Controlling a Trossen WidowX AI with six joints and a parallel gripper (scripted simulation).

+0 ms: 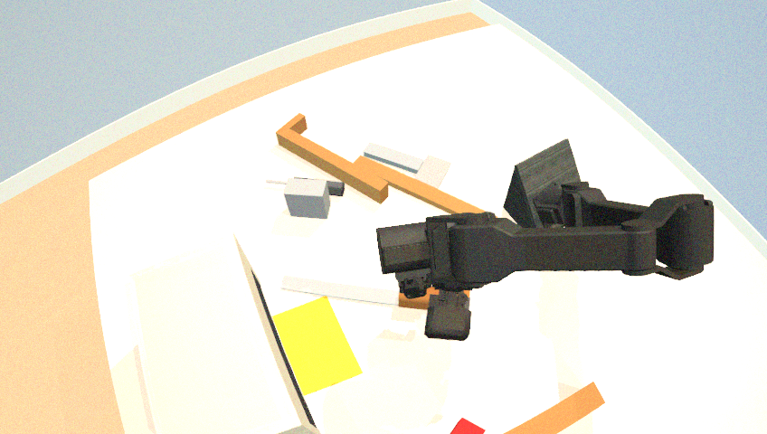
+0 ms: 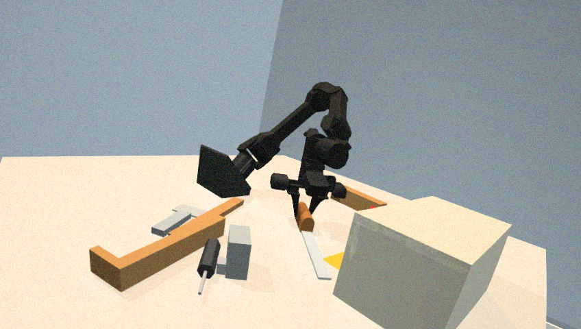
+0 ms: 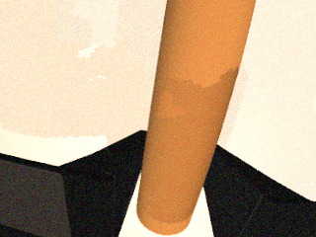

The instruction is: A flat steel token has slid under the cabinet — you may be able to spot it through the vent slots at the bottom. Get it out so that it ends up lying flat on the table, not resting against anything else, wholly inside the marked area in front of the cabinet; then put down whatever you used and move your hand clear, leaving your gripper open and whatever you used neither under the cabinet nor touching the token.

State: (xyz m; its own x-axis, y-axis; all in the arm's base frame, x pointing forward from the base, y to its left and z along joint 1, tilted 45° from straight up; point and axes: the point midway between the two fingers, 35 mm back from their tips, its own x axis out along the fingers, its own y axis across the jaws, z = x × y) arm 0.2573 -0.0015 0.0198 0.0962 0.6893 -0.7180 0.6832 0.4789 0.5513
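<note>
I'm gripping the orange handle [image 2: 305,218] with the gripper [image 2: 303,208]; its stiff, light flat blade [image 2: 316,254] is pointing at 6 o'clock toward the cabinet [image 2: 412,260].

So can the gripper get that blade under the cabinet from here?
Probably, after turning it: the gripper grips the orange handle, and the blade lies beside the cabinet, unobstructed.

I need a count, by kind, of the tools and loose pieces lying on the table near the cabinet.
Orange bars: 2 (hooked bar, straight bar)
Handled tools: 2 (orange-handled blade, gripped by the gripper; dark-handled pin tool)
Grey block: 1
Flat grey plate: 1
Total: 6
</note>
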